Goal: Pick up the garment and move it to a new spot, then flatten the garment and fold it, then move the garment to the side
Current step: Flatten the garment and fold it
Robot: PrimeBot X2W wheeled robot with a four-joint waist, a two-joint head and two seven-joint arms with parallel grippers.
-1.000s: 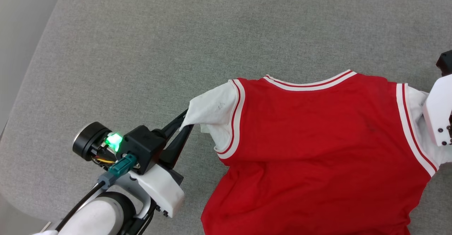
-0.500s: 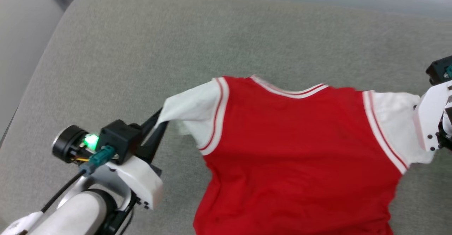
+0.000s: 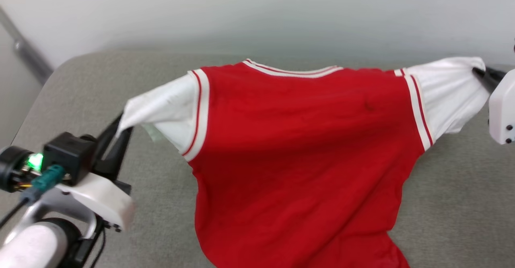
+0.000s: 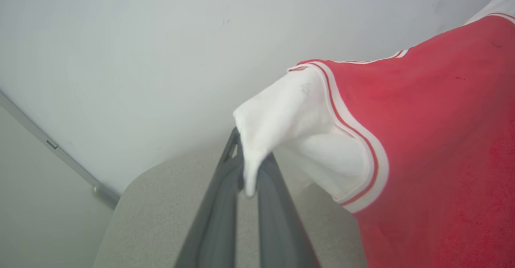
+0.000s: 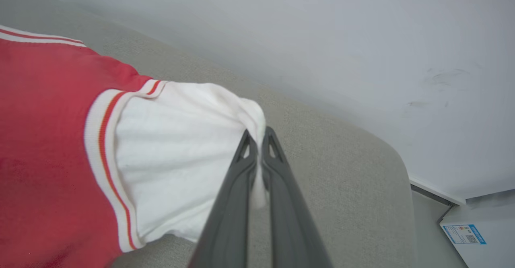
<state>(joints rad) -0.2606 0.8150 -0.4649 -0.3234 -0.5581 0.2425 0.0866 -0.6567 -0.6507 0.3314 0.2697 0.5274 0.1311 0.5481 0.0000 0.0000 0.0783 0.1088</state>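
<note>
Grey worktop (image 3: pixel 100 79), white wall (image 3: pixel 257 10): jersey (image 3: pixel 297 139) raised.
Left hand (image 3: pixel 120 128), right hand (image 3: pixel 481 73) each clamped on a sleeve (image 3: pixel 161 103), spreading it to carry.

The left gripper (image 3: pixel 120 128) and the right gripper (image 3: pixel 481 74) are held wide apart, each clamped on the garment (image 3: pixel 301 139).

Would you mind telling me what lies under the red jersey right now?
A grey upholstered surface shows beneath the jersey where its raised white sleeves hang clear of it. Whatever lies under the red body is covered by the cloth.
</note>
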